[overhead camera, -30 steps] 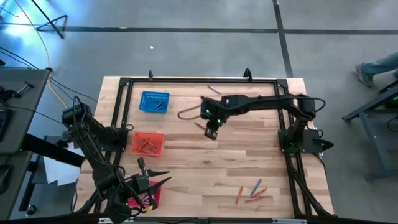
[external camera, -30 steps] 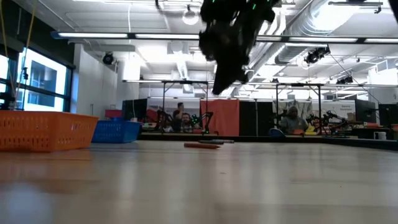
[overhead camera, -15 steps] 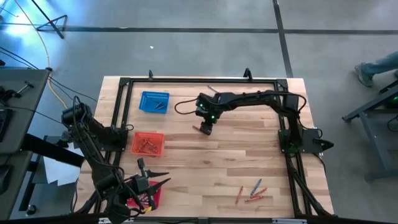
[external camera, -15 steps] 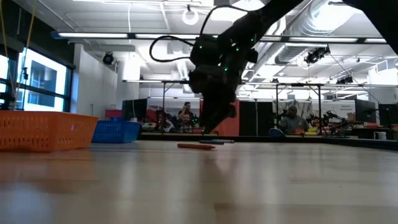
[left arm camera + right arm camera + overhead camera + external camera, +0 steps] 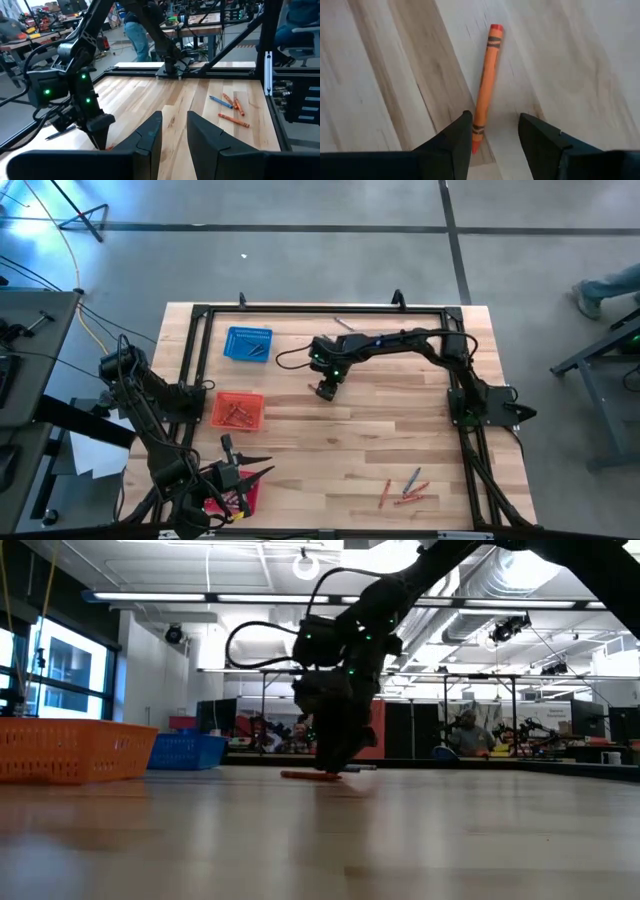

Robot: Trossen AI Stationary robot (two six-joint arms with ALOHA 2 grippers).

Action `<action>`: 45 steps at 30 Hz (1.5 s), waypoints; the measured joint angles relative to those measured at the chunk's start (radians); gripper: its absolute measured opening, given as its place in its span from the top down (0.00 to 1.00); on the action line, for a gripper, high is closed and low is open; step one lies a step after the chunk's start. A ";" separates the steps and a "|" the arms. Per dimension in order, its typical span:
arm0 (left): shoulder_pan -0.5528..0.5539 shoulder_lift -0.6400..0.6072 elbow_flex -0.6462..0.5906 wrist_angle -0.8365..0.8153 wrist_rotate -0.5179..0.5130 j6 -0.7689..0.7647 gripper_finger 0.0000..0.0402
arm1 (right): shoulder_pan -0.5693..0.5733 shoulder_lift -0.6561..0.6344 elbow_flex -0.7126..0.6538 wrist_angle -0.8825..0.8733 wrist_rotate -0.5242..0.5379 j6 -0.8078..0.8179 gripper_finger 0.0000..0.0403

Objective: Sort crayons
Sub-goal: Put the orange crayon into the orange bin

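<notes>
An orange crayon (image 5: 486, 85) lies flat on the wooden table, left of its middle; it also shows in the low view (image 5: 310, 776). My right gripper (image 5: 492, 137) is open and points down over it, low at the table (image 5: 325, 390), with one finger on each side of the crayon's near end. My left gripper (image 5: 172, 132) is open and empty at the table's near left (image 5: 262, 470). Several more crayons (image 5: 405, 488) lie at the near right. One greyish crayon (image 5: 343, 324) lies by the far rail. My right gripper stands astride the orange crayon's near end (image 5: 476, 142), fingers pointing down from above. That end lies close against one finger (image 5: 457, 142); whether they touch, I cannot tell. The crayon lies flat on the table.
A blue mesh basket (image 5: 248, 343) stands at the far left and an orange one (image 5: 238, 411), holding crayons, nearer. A red basket (image 5: 232, 500) sits under my left arm. A black rail frame (image 5: 330, 310) runs round the table. People show in the room beyond.
My right gripper has gone down to the table and a little toward the table's left edge, and now stands over the orange crayon. My left gripper has kept still.
</notes>
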 joint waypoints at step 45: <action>-0.004 0.000 0.000 -0.007 0.063 -0.021 0.81 | 0.125 0.329 0.548 -0.543 0.279 -0.055 0.97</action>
